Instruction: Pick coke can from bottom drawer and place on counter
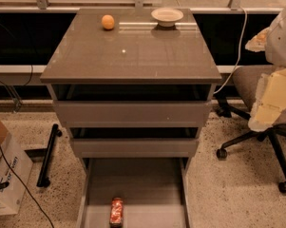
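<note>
The coke can (116, 211) is red and lies on its side on the floor of the bottom drawer (147, 184), near its front. The bottom drawer is pulled out toward me; the two upper drawers are only slightly out. The counter (133, 53) is the glossy grey-brown top of the cabinet. My gripper (268, 106), pale yellow under a white arm, hangs at the right edge of the view. It is well to the right of the cabinet, higher than the counter and far above the can. It holds nothing that I can see.
An orange ball (108, 22) and a white bowl (167, 16) sit at the back of the counter. An office chair (256, 87) stands to the right, behind the gripper. A cardboard box (2, 179) and a black bar (48, 153) lie on the floor to the left.
</note>
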Controlling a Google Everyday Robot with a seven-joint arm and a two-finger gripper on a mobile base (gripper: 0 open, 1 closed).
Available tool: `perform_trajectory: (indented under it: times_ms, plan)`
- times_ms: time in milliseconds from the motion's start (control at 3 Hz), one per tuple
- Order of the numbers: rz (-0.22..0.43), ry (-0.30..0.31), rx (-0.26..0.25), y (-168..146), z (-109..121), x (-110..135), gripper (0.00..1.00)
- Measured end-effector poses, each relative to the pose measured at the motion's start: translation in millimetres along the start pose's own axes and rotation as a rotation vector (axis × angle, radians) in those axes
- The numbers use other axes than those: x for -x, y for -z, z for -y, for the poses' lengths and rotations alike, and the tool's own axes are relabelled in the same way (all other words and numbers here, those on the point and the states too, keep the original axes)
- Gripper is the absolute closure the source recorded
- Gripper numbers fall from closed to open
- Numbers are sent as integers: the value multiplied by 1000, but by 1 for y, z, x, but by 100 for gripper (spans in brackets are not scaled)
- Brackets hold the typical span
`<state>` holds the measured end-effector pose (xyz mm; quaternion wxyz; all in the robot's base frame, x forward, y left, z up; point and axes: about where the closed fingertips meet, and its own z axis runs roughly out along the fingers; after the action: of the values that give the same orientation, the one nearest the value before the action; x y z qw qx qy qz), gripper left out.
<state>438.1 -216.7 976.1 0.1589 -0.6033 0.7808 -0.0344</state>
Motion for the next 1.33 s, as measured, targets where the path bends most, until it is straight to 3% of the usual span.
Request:
perform_trajectory:
  times_ms: [667,1333]
  plan:
    - [-31,-35,-2,-8,2,6,0]
    - [-58,-226,50,-74,8,15,0]
